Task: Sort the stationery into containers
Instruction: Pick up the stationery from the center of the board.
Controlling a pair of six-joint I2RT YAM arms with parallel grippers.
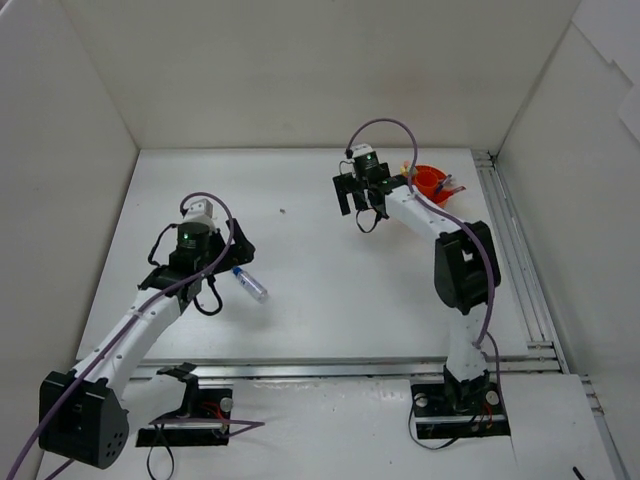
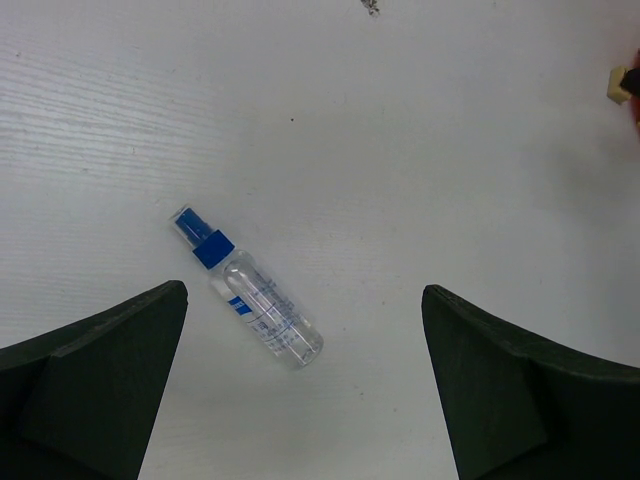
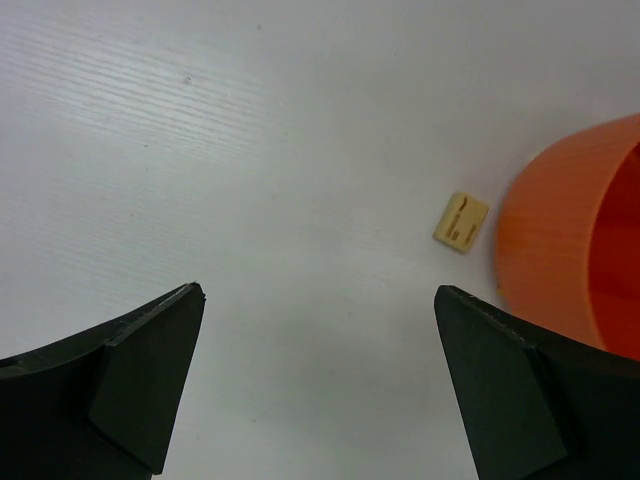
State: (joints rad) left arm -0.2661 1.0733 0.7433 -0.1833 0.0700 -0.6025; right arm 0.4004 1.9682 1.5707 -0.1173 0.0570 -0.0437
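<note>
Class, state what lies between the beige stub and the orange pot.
Only a narrow strip of bare table separates beige stub from orange pot; the right wrist view shows it.

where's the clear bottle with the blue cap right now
The clear bottle lies flat on the table, on the left side of the top view, right by the open left gripper and away from the orange pot at far right.

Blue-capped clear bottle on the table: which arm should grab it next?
Left. The left tool, open, hangs over the bottle, which lies between its fingers in the left wrist view. The right tool, also open, is far off beside the orange pot.
</note>
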